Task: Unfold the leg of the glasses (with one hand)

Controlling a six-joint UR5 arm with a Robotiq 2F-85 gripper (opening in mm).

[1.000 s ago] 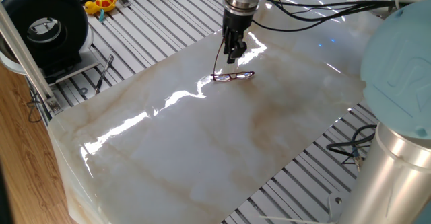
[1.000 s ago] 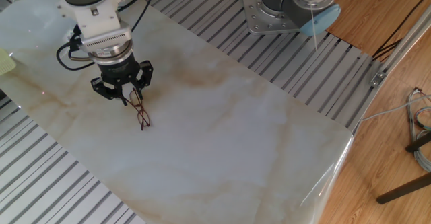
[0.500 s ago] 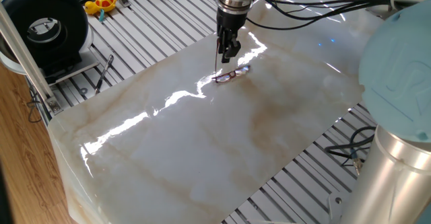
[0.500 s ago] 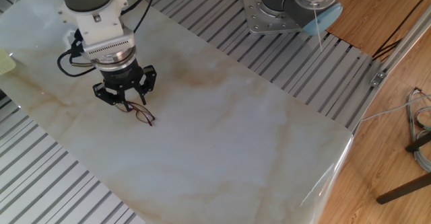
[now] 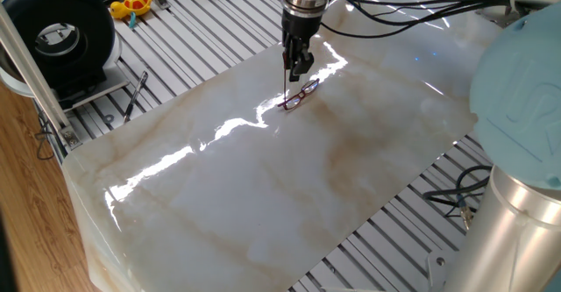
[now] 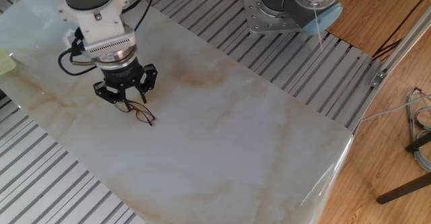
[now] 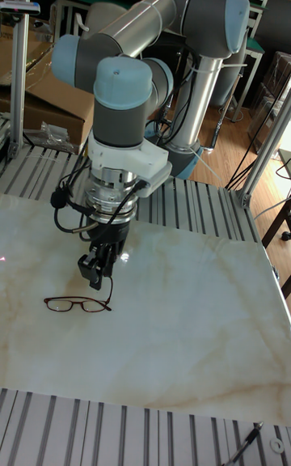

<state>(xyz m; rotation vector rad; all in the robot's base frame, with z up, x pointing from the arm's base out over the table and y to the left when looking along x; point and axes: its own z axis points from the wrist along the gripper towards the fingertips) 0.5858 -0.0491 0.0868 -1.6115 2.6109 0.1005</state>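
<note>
One fixed view: pincer (image 5: 296, 67) hanging tip-down over the marble surface (image 5: 263, 195), fingers about half open, a thin dark leg running straight down from the tips. Glasses (image 5: 300, 94) lying just below and slightly forward of the tips, long axis slanting up to the right.

The other fixed view: pincer (image 6: 126, 95) sitting directly over one end of the glasses (image 6: 141, 113); frame trailing away from the tips toward lower right, resting on the surface. Contact itself hidden by the fingers.

Tall fixed view: glasses (image 7: 77, 303) lying flat, stretching left of the pincer (image 7: 97, 266), near end just under the tips. Looking like thin reddish rims, clear lenses, about as wide as the pincer. Grip looking half open, hold on the leg not certain.
</note>
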